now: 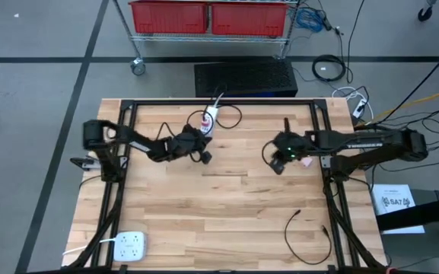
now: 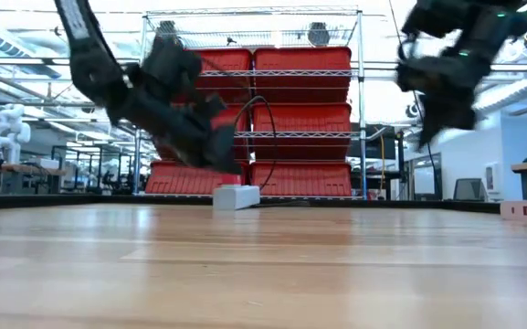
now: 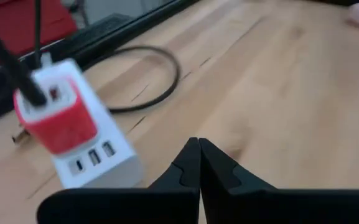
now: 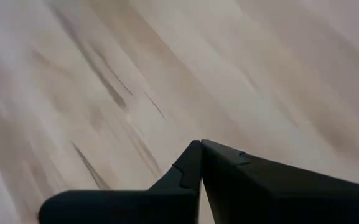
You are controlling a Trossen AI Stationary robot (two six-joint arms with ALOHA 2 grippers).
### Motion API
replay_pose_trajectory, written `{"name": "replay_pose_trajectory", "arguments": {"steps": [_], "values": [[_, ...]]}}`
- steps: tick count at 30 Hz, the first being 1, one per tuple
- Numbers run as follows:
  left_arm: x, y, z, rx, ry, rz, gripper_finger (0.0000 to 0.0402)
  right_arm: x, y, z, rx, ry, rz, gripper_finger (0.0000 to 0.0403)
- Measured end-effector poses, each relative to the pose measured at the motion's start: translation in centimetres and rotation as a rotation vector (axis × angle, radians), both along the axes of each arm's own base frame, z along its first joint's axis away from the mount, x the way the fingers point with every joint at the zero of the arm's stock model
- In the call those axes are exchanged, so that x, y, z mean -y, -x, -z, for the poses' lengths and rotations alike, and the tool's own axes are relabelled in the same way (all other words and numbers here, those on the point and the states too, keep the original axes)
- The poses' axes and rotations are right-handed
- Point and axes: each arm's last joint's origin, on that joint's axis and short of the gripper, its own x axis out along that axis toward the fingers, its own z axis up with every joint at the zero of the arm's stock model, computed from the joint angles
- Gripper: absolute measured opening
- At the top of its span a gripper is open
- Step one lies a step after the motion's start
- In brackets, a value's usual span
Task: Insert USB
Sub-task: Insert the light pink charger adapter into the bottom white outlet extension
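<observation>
A white charging hub (image 3: 92,158) with a red block (image 3: 58,121) on top lies flat on the wood near the table's far edge (image 1: 209,120). A row of USB ports (image 3: 94,157) shows on its top face. A black cord (image 3: 17,78) is plugged into the red block. My left gripper (image 3: 199,163) hangs shut and empty above the table, just near of the hub (image 1: 204,157). My right gripper (image 4: 201,163) is shut and empty over bare wood at mid-right (image 1: 278,163). A loose black cable (image 1: 306,236) lies near the front right corner.
A second white power strip (image 1: 130,245) lies at the front left corner. A small pink item (image 1: 304,161) sits beside my right gripper. The hub's black cord loops on the wood (image 3: 157,81). Black frame rails (image 1: 120,175) line the table's sides. Red bins (image 2: 300,119) stand beyond the far edge.
</observation>
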Motion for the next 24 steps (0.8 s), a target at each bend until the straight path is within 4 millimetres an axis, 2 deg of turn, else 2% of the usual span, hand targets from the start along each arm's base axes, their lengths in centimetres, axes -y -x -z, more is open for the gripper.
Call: {"name": "replay_pose_trajectory", "arguments": {"steps": [5, 10, 15, 24], "values": [[2.7, 1.7, -3.8, -0.033, 0.026, 0.103, 0.0, -1.0, 3.4, 0.8, -0.314, -0.059, 0.117, 0.0], [5.3, 4.0, -6.0, -0.074, 0.117, 0.151, 0.0, -1.5, 4.9, 1.1, -0.499, -0.024, 0.189, 0.0], [7.6, 5.5, -5.6, -0.179, 0.22, 0.176, 0.0, -1.6, 4.8, 1.8, -0.526, -0.016, 0.205, 0.0], [11.3, 6.8, -4.7, -0.286, 0.328, 0.237, 0.0, -1.5, 4.2, 4.8, -0.613, 0.029, 0.338, 0.0]]}}
